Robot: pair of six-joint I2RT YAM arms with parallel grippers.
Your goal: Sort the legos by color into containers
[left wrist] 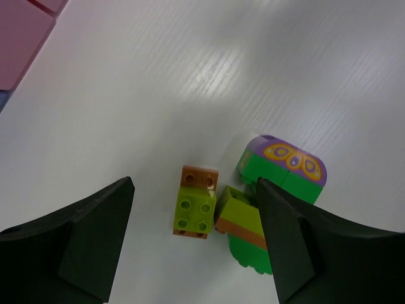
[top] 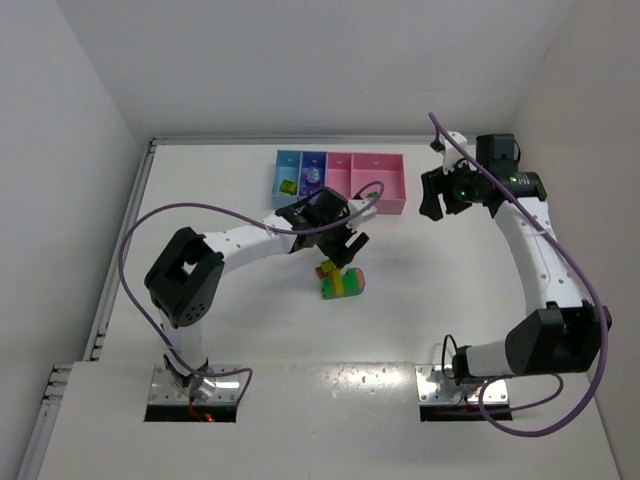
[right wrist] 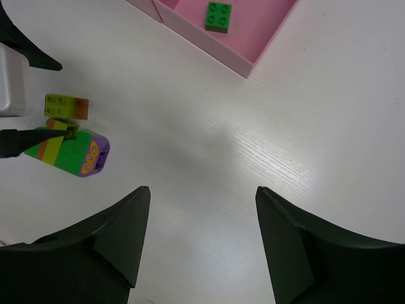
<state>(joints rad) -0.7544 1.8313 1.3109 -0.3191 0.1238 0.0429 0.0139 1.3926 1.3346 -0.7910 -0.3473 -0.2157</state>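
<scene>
The left gripper hangs released over the middle of the table. Its jaws stand wide around a small lime-and-orange brick that neither finger touches. Just right of it lies a striped clump of green, lime and orange with a purple patterned cap; I cannot tell whether the right finger touches it.

Only the top view shows the row of 4 bins at the far side, with a yellow piece in the light blue bin.

Only the right wrist view shows clearly a green 4-stud brick in the wider pink bin. The right gripper hovers released and empty near the bins' right end.
</scene>
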